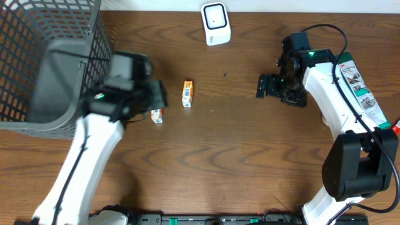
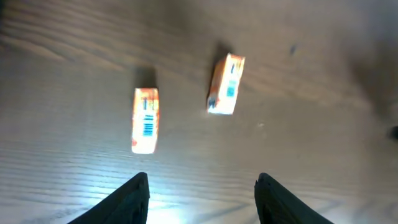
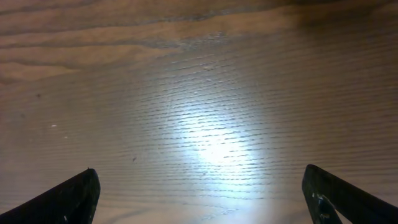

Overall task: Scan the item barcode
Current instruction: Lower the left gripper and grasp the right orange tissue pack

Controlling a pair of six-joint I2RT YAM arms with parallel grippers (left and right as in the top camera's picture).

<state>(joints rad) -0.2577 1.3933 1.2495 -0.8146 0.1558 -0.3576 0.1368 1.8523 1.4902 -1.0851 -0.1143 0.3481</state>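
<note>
Two small orange item boxes lie flat on the wooden table. The nearer box [image 1: 157, 115] [image 2: 145, 119] shows a blue barcode on its upper face. The farther box [image 1: 187, 93] [image 2: 226, 84] lies tilted, to the right of it. My left gripper [image 1: 160, 95] [image 2: 202, 190] is moving well above the table, jaws apart with only table between them. The white scanner [image 1: 215, 24] stands at the table's far edge. My right gripper [image 1: 265, 86] [image 3: 199, 190] is wide open over bare wood, far to the right of both boxes.
A large grey wire basket [image 1: 44, 62] fills the left rear corner, beside my left arm. A flat green-and-white package [image 1: 361, 87] lies along the right edge behind my right arm.
</note>
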